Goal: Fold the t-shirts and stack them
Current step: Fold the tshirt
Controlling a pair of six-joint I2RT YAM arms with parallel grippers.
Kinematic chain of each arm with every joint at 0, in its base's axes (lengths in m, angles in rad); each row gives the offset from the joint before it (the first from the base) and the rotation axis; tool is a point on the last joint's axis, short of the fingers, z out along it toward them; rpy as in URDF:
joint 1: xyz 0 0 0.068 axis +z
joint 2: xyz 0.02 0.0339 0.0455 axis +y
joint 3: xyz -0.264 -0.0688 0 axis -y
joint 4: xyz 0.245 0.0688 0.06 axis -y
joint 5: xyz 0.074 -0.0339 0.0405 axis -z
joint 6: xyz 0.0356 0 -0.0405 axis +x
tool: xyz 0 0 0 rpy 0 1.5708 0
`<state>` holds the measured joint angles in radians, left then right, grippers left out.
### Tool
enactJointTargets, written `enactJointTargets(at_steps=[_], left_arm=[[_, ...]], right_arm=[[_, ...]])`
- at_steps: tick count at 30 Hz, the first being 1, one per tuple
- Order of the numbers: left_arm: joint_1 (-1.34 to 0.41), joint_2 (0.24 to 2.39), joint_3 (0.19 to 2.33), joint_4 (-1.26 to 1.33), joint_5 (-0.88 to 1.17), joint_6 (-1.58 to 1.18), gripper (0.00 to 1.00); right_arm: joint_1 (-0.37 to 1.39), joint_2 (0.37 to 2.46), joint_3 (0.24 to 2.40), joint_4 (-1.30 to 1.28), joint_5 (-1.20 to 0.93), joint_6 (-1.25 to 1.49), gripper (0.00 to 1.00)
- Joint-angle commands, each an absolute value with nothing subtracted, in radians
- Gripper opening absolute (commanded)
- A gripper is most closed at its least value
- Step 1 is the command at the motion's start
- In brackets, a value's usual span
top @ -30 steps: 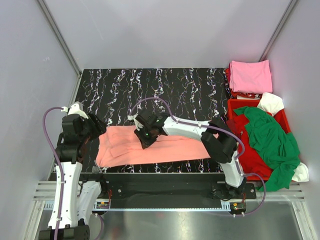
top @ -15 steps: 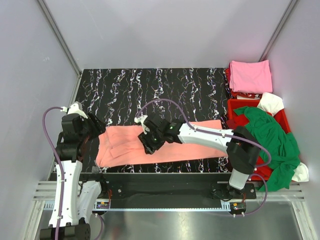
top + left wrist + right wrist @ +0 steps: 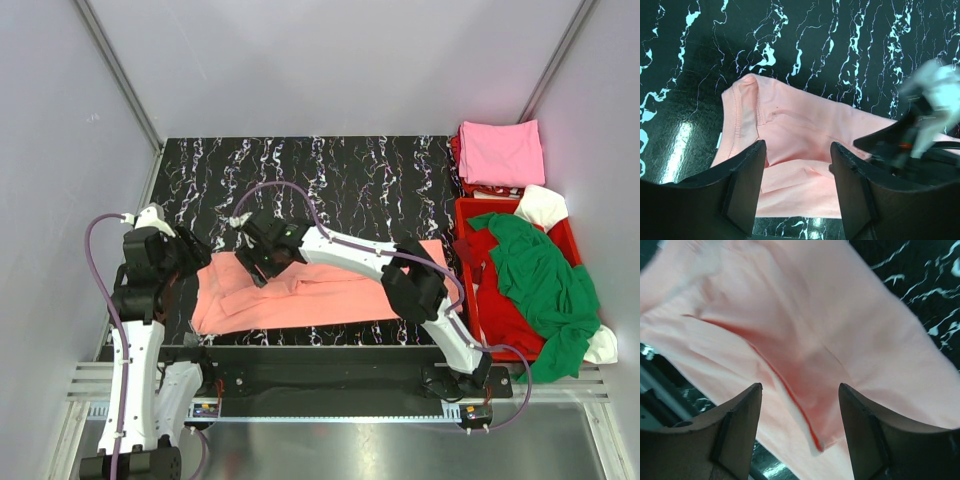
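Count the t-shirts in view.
5 at least: salmon shirt on the table; pink shirt folded, far right; green shirt, red shirt, white shirt in the crate; others possibly hidden.

top: overhead, far, looking down | wrists: close, looking down | shared: salmon-orange t-shirt (image 3: 320,300)

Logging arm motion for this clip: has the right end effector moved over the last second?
Yes. The right end effector has shifted left over the salmon-orange t-shirt, farther from the red crate.
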<state>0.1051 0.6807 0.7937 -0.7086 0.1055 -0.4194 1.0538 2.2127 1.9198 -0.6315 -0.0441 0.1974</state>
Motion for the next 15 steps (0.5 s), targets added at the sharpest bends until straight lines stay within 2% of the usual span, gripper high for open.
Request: enactJointTargets(at_steps=[1,4,7,11,12,13,15], left_arm=[[0.114,0.67,0.795,-0.664,0.117,-0.417,0.59],[0.114,0.669,0.793,-0.663,0.12,-0.417,0.59],[0.117,0.669,0.795,-0.661,0.123,-0.414,0.59],[0.118,0.667,0.793,-0.661,0.126,-0.416,0.59],[0.118,0.667,0.793,-0.66,0.127,-0.414,0.59],[0.12,0.669,0.795,-0.66,0.127,-0.414,0.59],[0.12,0.669,0.792,-0.66,0.13,-0.416,0.59]], right_arm=[[1.058,2.23,1.925,-0.68,-0.067,0.179,0.7],[1.06,2.23,1.89,-0.663,-0.1,0.184,0.7],[1.058,2.226,1.861,-0.649,-0.115,0.189,0.65],[1.058,2.209,1.827,-0.634,-0.13,0.193,0.48],[1.058,2.2,1.821,-0.63,-0.13,0.193,0.36],[1.06,2.195,1.806,-0.623,-0.132,0.193,0.29],[1.06,2.172,1.789,-0.614,-0.13,0.193,0.25]])
